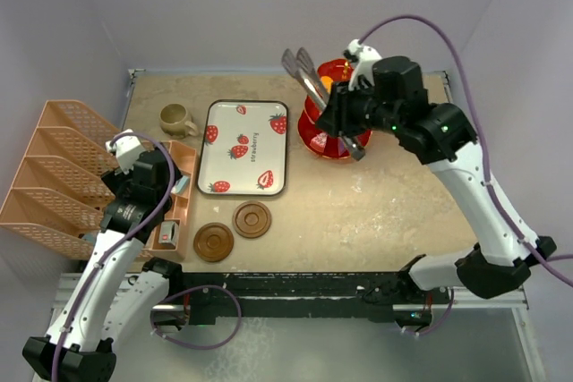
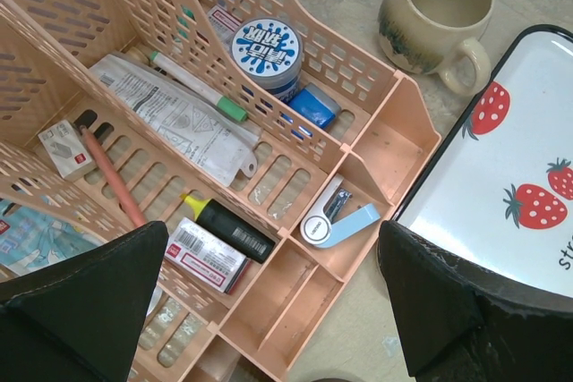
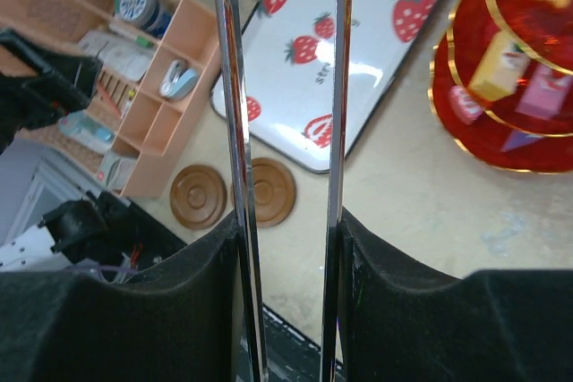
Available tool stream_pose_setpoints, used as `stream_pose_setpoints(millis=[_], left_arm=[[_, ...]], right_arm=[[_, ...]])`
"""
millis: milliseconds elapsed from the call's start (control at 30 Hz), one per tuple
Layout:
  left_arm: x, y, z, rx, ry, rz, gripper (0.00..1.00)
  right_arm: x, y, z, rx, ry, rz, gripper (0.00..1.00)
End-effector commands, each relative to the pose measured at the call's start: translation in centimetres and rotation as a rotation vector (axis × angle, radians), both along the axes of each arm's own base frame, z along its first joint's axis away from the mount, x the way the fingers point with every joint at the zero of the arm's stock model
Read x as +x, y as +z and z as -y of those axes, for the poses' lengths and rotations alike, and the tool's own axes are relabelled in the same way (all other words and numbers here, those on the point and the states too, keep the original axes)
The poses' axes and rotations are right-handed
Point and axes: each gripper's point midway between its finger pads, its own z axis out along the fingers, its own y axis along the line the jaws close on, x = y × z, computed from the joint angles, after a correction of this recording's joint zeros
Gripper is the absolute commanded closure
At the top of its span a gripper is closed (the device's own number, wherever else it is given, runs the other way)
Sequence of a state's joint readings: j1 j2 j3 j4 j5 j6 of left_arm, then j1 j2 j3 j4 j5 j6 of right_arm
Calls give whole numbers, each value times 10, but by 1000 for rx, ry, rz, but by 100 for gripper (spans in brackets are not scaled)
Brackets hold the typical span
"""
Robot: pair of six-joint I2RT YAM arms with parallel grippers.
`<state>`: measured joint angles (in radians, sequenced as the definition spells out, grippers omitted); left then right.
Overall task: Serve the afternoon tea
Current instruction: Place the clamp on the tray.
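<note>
The red three-tier stand (image 1: 320,138) (image 3: 501,145) stands at the back right of the table, with small toy sweets (image 3: 501,71) on its tiers. My right gripper (image 1: 347,127) (image 3: 288,248) hovers over it, shut on long metal tweezers (image 1: 304,73) (image 3: 231,87) whose two arms stand apart and empty. An olive-brown mug (image 1: 176,118) (image 2: 436,11) sits at the back left. Two round brown coasters (image 1: 213,241) (image 1: 252,219) lie near the front. My left gripper (image 1: 168,190) (image 2: 269,310) hangs open and empty over the peach organizer's small compartments.
A white strawberry-printed tray (image 1: 235,127) (image 2: 501,158) lies between mug and stand. A peach desk organizer (image 1: 63,176) (image 2: 376,145) with stationery fills the left side, and its slotted racks stand tall. The right arm's cable arcs over the back right corner.
</note>
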<state>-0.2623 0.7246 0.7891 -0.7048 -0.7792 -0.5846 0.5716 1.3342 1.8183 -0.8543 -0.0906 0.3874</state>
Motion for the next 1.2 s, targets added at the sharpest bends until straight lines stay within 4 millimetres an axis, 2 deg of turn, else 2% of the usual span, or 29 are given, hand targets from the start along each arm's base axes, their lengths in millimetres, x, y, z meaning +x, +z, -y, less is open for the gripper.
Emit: stream_pose_setpoints(millis=[0,233,533,700,867,1067,1100,1167], left_arm=[[2,14,-3,-5,23,51,1],[-4,22,-8,-7,49,89,1],[-5,26,-5,-18,32,103,1],[-6,27,-7,-15,41,107,1],[-6,26,-8,-12,46,105,1],[-8,28,-9,-11,52,110,1],[-8,28,-9,-11,53,111,1],[-7,27,-9,-11,51,109,1]], right_arm=[[0,12,-32,42,19,36,59],[-6,-1,-81,72,77,25,59],[-11,-48,-124,-35,88,-39,59],[-16,-86,-149,-98,90,-88,60],[-17,-131,-181,-151,135,-134,60],[0,-197,-198,-239,86,-189,61],[-3,-207,-205,-225,101,-217,61],[7,-219,-209,-211,77,-204,61]])
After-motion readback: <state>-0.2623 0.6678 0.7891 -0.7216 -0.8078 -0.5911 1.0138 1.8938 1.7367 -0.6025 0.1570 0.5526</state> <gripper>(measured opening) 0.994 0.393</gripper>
